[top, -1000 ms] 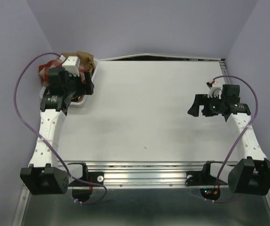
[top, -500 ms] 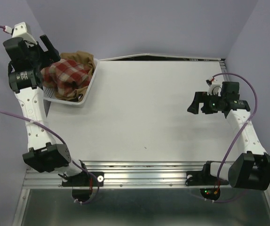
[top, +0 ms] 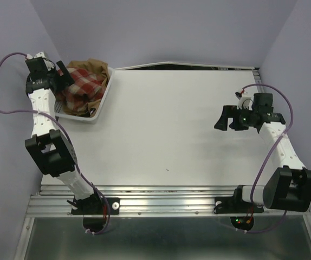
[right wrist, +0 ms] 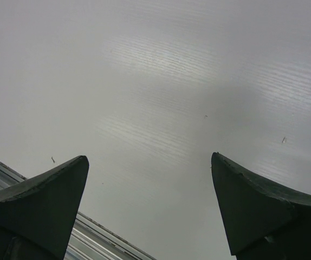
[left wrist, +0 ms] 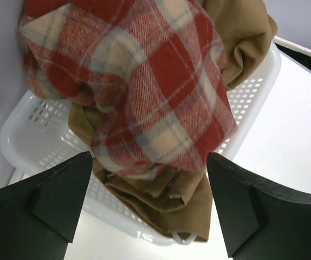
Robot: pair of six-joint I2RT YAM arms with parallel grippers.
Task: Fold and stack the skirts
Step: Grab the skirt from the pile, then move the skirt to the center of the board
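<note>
The red-and-cream plaid skirt lies crumpled on top of the tan-brown skirt in the white mesh basket at the table's far left. In the left wrist view the plaid skirt covers most of the tan skirt, which hangs over the basket rim. My left gripper is open and empty, just left of the pile and pointing at it. My right gripper is open and empty, above bare table at the right.
The white table top stretches between the basket and my right arm. Lilac walls close in on the left, back and right. A metal rail runs along the near edge.
My left arm swung out to the far left and came down just left of the pile. The skirts are now uncovered. My right arm hardly moved.
</note>
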